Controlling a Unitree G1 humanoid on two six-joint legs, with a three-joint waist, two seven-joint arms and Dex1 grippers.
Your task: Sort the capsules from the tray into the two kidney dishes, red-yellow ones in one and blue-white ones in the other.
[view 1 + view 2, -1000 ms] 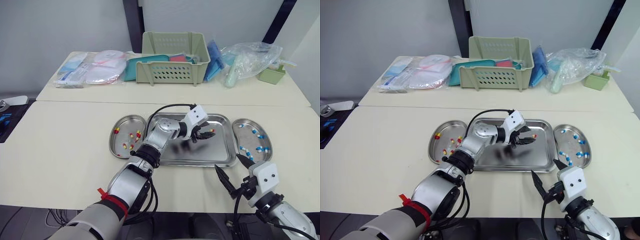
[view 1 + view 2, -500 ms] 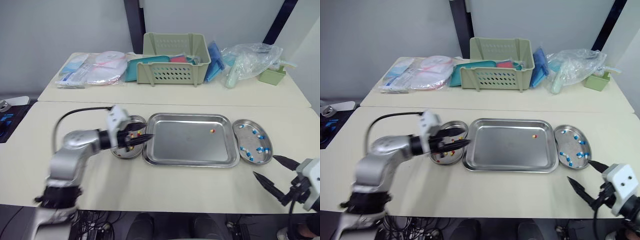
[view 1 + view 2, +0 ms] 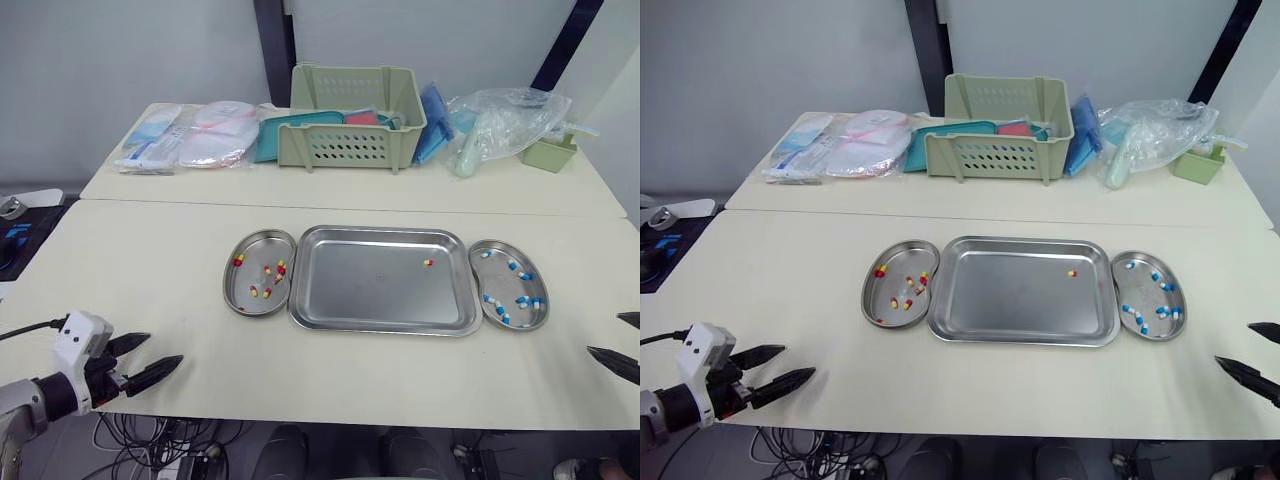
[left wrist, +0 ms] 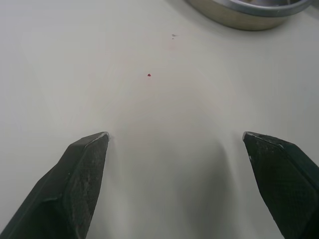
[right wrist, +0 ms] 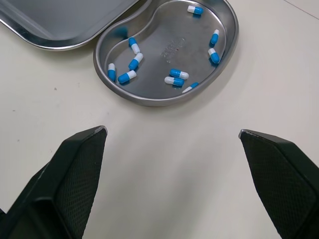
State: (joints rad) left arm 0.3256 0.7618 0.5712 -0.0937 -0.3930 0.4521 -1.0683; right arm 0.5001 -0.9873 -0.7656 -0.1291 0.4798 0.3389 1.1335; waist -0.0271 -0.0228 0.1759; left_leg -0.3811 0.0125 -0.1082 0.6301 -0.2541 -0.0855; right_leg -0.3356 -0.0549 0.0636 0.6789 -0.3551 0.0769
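Crosswise, tray (image 3: 370, 290), long axis left-right, one red-yellow capsule (image 3: 427, 263) inside.

You are holding your left black two-finger gripper (image 3: 163, 349) low at your left side, its white wrist block behind it, fingers spread wide and gripping nothing. Your right black two-finger gripper (image 3: 606, 334) is hanging low at your right side, fingers likewise spread wide, empty.

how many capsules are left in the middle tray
1: a red-yellow capsule lies in the tray, near its far right corner. The rest of the tray floor is bare, so none seems hidden.
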